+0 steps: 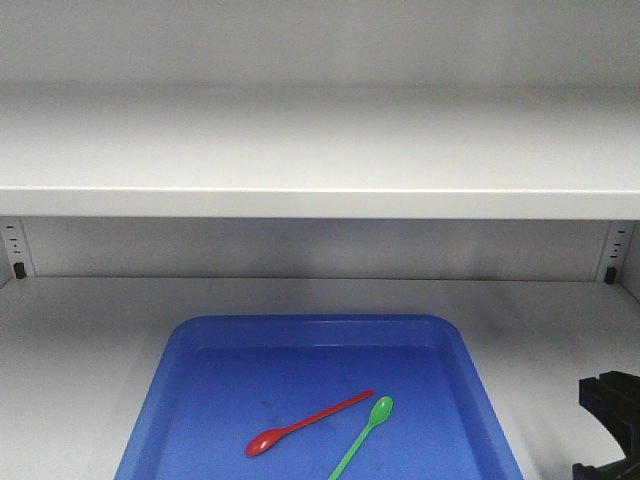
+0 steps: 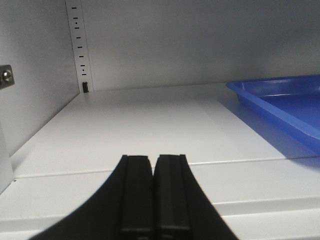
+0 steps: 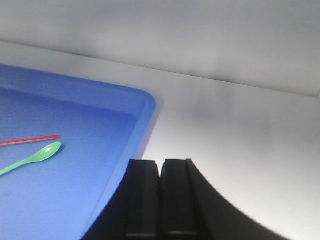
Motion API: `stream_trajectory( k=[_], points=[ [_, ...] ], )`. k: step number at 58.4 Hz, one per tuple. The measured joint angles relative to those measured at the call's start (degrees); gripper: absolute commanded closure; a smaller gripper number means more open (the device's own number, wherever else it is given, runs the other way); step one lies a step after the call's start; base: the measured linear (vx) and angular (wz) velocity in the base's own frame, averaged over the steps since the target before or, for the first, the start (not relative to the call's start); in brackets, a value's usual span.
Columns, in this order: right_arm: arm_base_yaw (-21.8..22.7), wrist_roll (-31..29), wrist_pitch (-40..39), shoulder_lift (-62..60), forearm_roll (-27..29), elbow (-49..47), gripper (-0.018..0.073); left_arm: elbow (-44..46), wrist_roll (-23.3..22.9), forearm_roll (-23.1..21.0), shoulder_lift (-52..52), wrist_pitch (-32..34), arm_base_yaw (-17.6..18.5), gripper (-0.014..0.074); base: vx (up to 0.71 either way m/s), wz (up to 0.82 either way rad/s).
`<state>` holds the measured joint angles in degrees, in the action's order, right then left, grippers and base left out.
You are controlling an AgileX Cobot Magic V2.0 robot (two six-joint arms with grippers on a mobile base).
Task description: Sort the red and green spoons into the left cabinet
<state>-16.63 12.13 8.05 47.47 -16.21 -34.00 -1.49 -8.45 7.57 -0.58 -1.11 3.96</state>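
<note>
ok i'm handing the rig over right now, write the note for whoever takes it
Left gripper: shut, holding nothing, level in front of the bare shelf left of the blue tray.
Right gripper: shut, holding nothing, at the tray's right side.
Red spoon and green spoon: both lying in the tray, side by side, apart. Red bowl points near-left, green bowl points far-right.
Done: both spoons sorted into the cabinet.
Left: draw the right gripper back out.
</note>
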Motion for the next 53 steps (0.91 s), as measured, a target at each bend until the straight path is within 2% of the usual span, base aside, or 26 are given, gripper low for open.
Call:
stream_trajectory(
  k=[17, 23, 29, 40, 41, 53],
  points=[
    [0.43, -9.07, -2.81, -2.42, 7.62, 0.16, 0.0564, 0.00, 0.00, 0.00, 0.00, 0.00, 0.00, 0.0597, 0.00, 0.00],
    [2.66, -14.13, -5.63, -5.07, 13.79, 2.28, 0.0564, 0.00, 0.00, 0.00, 0.00, 0.00, 0.00, 0.0597, 0.00, 0.00],
    [6.13, -16.35, -8.05, -8.83, 17.52, 7.13, 0.0564, 0.00, 0.00, 0.00, 0.00, 0.00, 0.00, 0.0597, 0.00, 0.00],
    [11.57, -13.64, -10.23, -18.40, 15.01, 16.50, 0.0564, 0.00, 0.00, 0.00, 0.00, 0.00, 0.00, 0.0597, 0.00, 0.00],
    [13.99, -11.01, -11.91, -26.68, 11.53, 23.66, 0.0564, 0.00, 0.00, 0.00, 0.00, 0.00, 0.00, 0.0597, 0.00, 0.00],
    [14.23, -10.35, -15.52, -38.81, 11.00, 33.73, 0.0564, 0.00, 0.00, 0.00, 0.00, 0.00, 0.00, 0.0597, 0.00, 0.00]
  ],
)
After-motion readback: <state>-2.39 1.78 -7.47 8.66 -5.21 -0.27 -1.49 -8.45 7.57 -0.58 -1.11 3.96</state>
